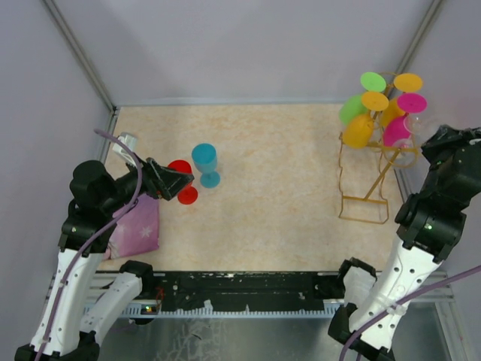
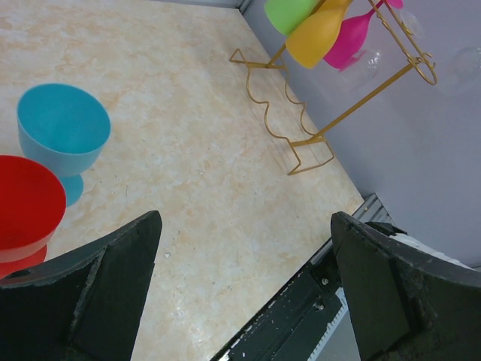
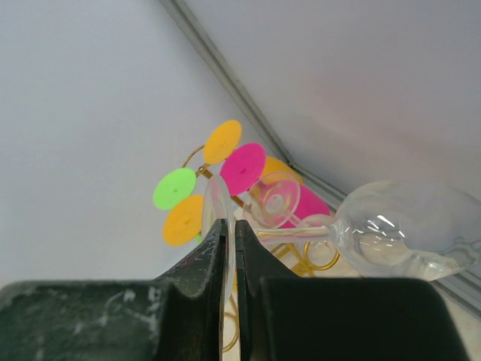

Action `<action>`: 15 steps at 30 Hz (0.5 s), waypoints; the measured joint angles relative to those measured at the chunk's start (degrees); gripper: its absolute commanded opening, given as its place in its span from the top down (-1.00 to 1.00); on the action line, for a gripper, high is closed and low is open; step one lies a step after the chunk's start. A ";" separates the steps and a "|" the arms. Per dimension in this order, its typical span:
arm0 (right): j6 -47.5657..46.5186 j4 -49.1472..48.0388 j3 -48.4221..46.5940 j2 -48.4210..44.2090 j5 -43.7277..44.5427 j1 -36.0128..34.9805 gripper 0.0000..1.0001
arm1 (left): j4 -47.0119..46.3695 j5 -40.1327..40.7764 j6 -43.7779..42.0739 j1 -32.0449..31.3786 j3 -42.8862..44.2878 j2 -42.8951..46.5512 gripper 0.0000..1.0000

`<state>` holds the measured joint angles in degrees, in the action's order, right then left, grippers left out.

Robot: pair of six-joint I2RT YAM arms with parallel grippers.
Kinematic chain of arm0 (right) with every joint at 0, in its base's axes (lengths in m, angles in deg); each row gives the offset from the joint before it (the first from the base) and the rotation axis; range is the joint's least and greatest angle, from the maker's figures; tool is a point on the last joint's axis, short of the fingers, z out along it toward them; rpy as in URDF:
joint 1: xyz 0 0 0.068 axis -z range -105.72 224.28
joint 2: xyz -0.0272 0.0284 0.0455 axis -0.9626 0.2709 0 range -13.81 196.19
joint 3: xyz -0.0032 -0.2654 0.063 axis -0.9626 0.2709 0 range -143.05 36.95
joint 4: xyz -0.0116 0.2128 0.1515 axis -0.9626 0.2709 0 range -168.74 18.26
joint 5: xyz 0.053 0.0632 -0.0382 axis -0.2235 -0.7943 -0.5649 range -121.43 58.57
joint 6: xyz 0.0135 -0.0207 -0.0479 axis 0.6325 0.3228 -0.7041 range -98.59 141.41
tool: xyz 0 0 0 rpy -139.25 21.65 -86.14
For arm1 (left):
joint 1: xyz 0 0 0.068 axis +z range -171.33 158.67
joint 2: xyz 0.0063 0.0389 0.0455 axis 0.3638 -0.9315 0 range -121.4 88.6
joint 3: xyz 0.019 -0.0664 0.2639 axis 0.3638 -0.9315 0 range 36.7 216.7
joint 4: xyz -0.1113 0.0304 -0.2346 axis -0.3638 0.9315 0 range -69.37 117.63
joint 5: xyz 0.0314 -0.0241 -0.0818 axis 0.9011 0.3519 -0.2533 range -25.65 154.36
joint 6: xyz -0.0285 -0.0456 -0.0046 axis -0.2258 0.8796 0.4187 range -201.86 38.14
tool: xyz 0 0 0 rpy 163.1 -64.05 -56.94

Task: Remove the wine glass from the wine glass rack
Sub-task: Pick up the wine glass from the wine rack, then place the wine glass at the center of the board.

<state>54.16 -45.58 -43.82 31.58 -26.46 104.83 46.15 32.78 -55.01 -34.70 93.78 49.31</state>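
The gold wire wine glass rack (image 1: 365, 200) stands at the far right, with green, orange and pink glasses (image 1: 359, 129) hanging at its top. It also shows in the left wrist view (image 2: 288, 141). My right gripper (image 3: 229, 223) is shut on the foot disc (image 3: 216, 197) of a clear wine glass (image 3: 398, 233), which lies sideways with its bowl to the right, beside the rack's top right end. Whether it touches the rails I cannot tell. My left gripper (image 2: 244, 219) is open and empty, high over the table.
A red glass (image 1: 180, 170) and a blue glass (image 1: 204, 159) stand upright on the table by my left gripper (image 1: 177, 181). A pink cloth (image 1: 140, 230) lies at the near left. Another clear glass (image 3: 275, 198) is by the rack. The right wall is close.
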 measured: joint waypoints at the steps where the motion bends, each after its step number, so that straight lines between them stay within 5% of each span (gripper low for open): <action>1: -0.33 0.87 -1.22 0.09 -1.03 0.00 1.00 | 0.00 0.00 0.09 0.00 0.00 0.02 -0.98; 15: 2.60 1.36 -13.97 1.14 -25.05 0.02 1.00 | -0.07 0.04 0.13 0.00 0.00 0.46 -0.98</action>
<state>56.76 -44.22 -57.79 32.71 -51.50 104.85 46.08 32.83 -54.88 -34.70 93.78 49.77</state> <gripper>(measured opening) 0.050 0.990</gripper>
